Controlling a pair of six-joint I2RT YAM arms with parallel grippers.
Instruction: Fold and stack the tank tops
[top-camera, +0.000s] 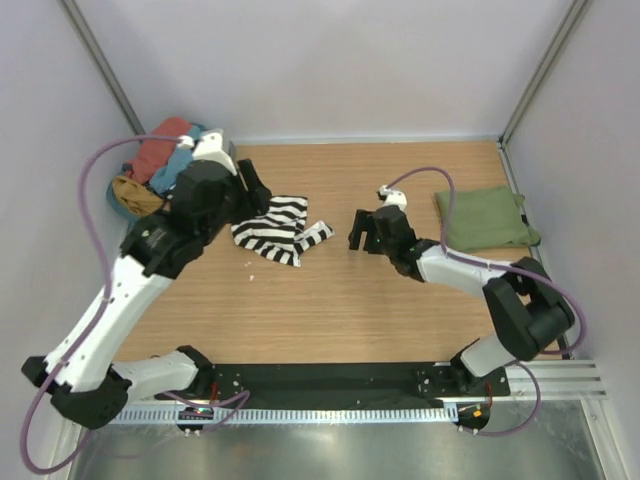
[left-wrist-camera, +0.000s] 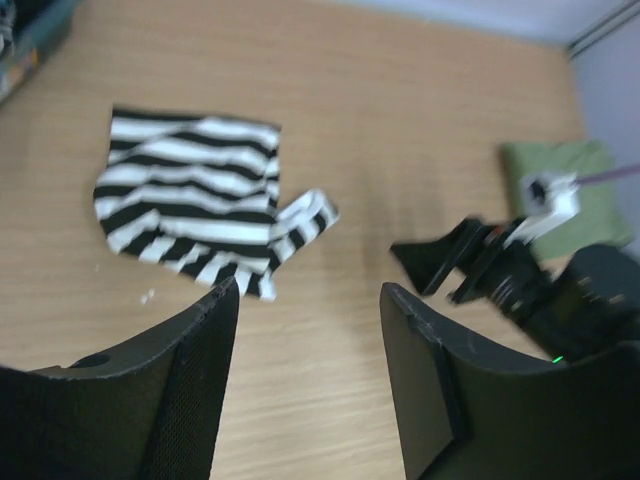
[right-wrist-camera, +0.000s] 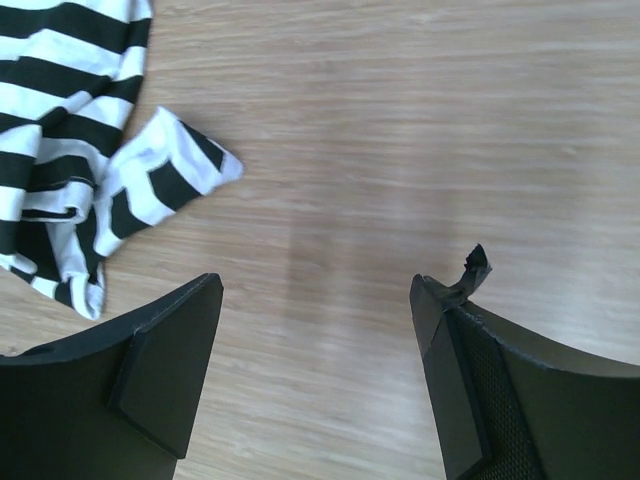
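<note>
The black-and-white striped tank top (top-camera: 279, 229) lies crumpled on the wooden table, left of centre; it also shows in the left wrist view (left-wrist-camera: 195, 198) and the right wrist view (right-wrist-camera: 75, 170). The olive green tank top (top-camera: 484, 218) lies folded at the right side, also seen in the left wrist view (left-wrist-camera: 570, 190). My left gripper (top-camera: 255, 190) is open and empty above the striped top's left edge. My right gripper (top-camera: 362, 232) is open and empty just right of the striped top's loose strap (right-wrist-camera: 165, 175).
A pile of other garments, salmon-red and light blue among them (top-camera: 160, 160), lies in the back left corner. White walls (top-camera: 320, 60) close the table at back and sides. Bare wood (top-camera: 330, 310) lies between the arms.
</note>
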